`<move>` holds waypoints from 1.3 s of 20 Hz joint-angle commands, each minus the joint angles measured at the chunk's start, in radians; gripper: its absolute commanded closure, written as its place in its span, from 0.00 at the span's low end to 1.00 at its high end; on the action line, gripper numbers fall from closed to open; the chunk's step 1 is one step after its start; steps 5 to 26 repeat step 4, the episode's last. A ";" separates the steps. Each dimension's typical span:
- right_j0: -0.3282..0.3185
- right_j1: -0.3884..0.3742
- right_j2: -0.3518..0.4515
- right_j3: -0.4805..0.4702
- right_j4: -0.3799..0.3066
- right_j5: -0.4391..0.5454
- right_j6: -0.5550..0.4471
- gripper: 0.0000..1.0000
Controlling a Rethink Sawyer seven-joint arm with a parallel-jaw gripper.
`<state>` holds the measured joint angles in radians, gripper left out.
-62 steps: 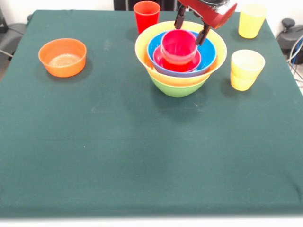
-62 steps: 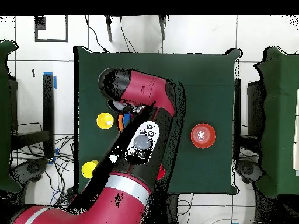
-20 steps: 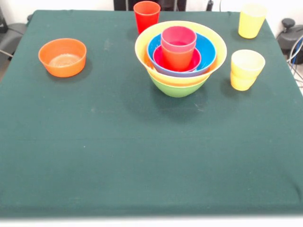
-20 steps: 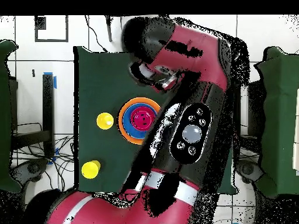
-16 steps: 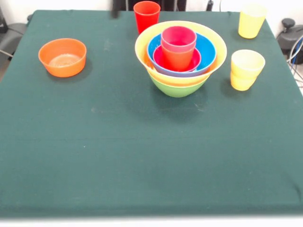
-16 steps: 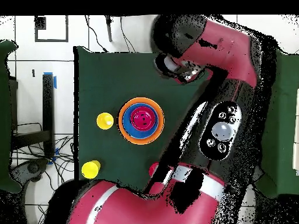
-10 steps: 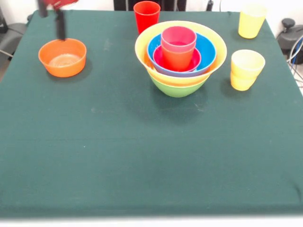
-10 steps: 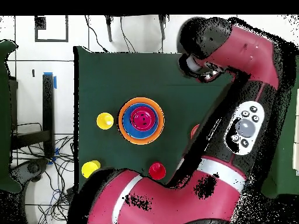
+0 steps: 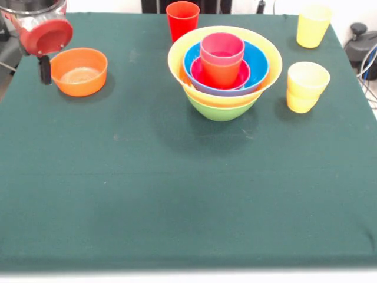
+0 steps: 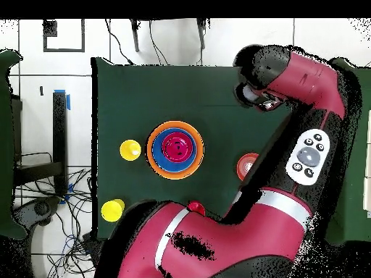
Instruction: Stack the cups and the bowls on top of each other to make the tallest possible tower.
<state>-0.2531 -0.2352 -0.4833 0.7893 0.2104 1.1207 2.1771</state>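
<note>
Front view: the claw (image 9: pixel 44 65) hangs at the outer side of the orange bowl (image 9: pixel 78 71), one dark finger showing beside the rim; whether it is open or closed cannot be told. The tower (image 9: pixel 224 66) stands well apart from the claw, beyond the bowl. Recommended: straddle the bowl wall, grip firmly, lift level. Half a second earlier the claw stood higher, above the bowl's far rim.

Overhead view: the arm (image 10: pixel 290 137) covers part of the orange bowl. The tower is clear of it. Earlier the arm lay quite differently.
</note>
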 commanded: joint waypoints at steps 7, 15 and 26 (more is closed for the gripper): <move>0.037 -0.014 0.134 0.168 -0.074 -0.031 -0.095 0.00; 0.037 -0.014 0.134 0.168 -0.074 -0.031 -0.095 0.00; 0.037 -0.014 0.134 0.168 -0.074 -0.031 -0.095 0.00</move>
